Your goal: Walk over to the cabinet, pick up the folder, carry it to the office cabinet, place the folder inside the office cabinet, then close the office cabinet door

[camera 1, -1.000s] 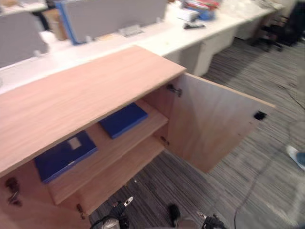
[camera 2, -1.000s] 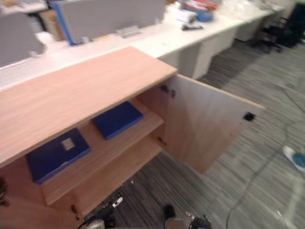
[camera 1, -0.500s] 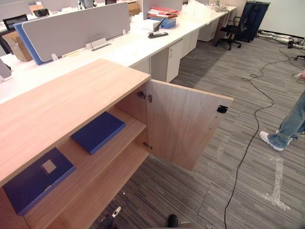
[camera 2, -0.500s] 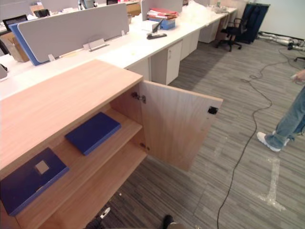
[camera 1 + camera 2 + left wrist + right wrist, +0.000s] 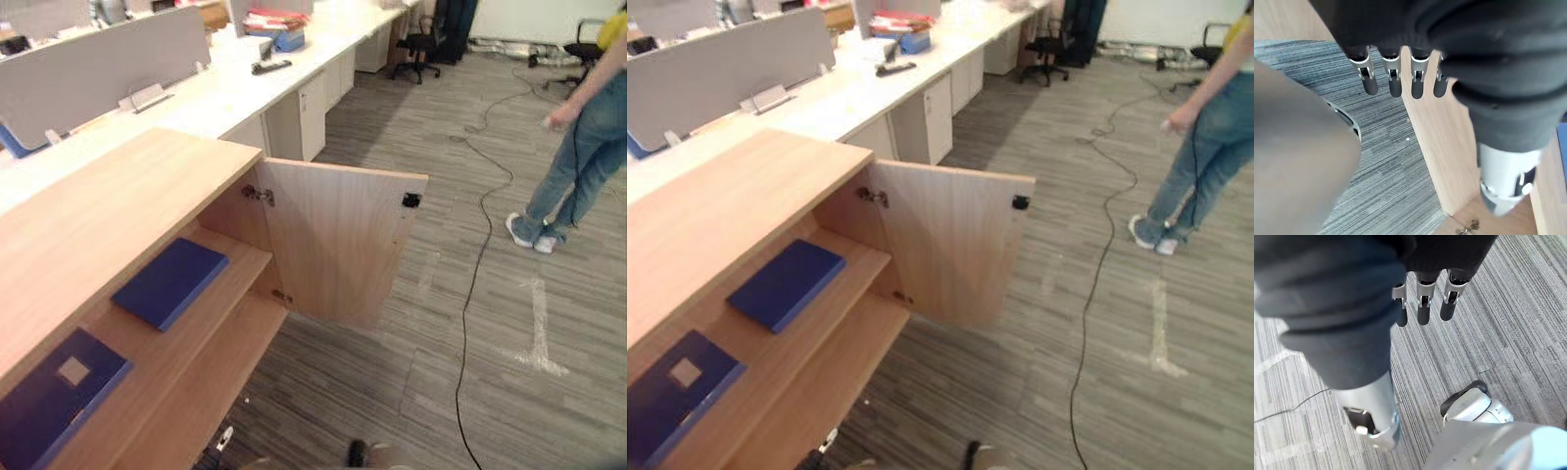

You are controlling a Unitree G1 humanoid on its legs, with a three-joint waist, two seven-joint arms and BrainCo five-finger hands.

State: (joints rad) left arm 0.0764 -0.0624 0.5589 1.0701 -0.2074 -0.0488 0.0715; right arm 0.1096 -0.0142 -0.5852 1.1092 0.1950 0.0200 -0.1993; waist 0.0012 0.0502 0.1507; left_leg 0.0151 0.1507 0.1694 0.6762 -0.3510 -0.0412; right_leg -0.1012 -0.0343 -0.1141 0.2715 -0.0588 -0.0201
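The left hand (image 5: 1394,81) hangs with its fingers straight and slightly apart, holding nothing, above grey striped carpet (image 5: 1381,161) and a pale wooden board (image 5: 1436,142). The right hand (image 5: 1422,308) hangs the same way, fingers straight and thumb apart, with nothing in it, over the same carpet. In front of the robot, to its left, stands the office cabinet (image 5: 108,215), a low unit of light wood with a flat top. Its door (image 5: 338,245) stands wide open, swung out to the right on its hinges, with a small black knob (image 5: 410,200) near its upper far corner. Inside, on the upper shelf (image 5: 211,304), a blue folder (image 5: 168,282) lies flat near the door side. A second blue folder (image 5: 54,397), with a small pale label on its cover, lies flat further left on the same shelf, apart from the first. Behind the cabinet runs a row of white desks (image 5: 225,93) with grey partition screens (image 5: 98,69). A black office chair (image 5: 421,44) stands at the far end. At the right, well apart from the cabinet, a person (image 5: 578,147) in blue jeans and white shoes stands on the carpet.
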